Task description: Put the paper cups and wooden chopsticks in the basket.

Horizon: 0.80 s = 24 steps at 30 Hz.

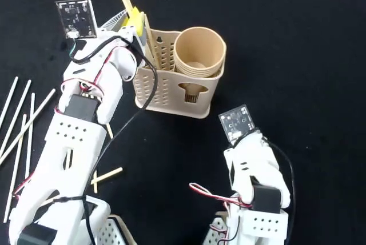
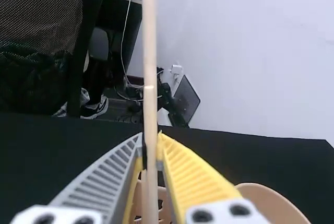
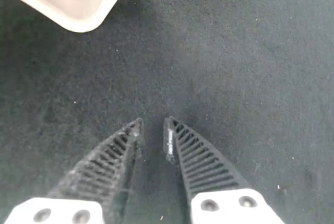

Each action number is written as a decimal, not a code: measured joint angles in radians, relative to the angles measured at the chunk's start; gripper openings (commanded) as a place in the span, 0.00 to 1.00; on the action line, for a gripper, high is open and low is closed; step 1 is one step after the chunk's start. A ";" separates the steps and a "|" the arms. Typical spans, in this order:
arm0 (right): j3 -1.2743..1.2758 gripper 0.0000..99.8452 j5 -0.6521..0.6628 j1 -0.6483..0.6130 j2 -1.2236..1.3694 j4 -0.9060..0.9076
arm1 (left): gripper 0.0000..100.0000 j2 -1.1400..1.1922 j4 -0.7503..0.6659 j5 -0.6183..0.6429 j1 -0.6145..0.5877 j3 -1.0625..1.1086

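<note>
While the left end effector (image 2: 150, 148) is clamping a single wooden chopstick (image 2: 150, 51) between closed jaws, it is hovering at the far-left corner of the basket (image 1: 171, 93), with the stick pointing steeply upward. A stick length (image 1: 150, 42) is showing inside the basket's left compartment; whether it is the held one's lower end cannot be told. Stacked paper cups (image 1: 199, 51) are already sitting in the right compartment. The right end effector (image 3: 153, 130) is resting low by the basket's near-right corner, jaws barely parted and gripping nothing. Loose chopsticks (image 1: 23, 125) are lying on the surface (image 1: 309, 56) at the left, well apart from the basket. By judgement, chopstick loading is underway; the next move is calling for lowering the stick into the left compartment before releasing, then fetching the remainder.
</note>
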 measured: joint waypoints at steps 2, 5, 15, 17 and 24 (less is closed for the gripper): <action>0.000 0.08 0.000 0.000 0.000 0.000 | 0.03 -0.002 0.000 0.000 0.000 0.000; 0.000 0.08 0.000 0.000 0.000 0.000 | 0.04 -0.002 0.000 0.000 0.000 0.025; 0.000 0.08 0.000 0.000 0.000 0.000 | 0.15 0.000 0.006 -0.041 0.018 0.098; 0.000 0.08 0.000 0.000 0.000 0.000 | 0.17 0.000 0.032 -0.043 0.018 0.098; 0.000 0.08 0.000 0.000 0.000 0.000 | 0.17 -0.002 0.445 -0.117 -0.075 -0.114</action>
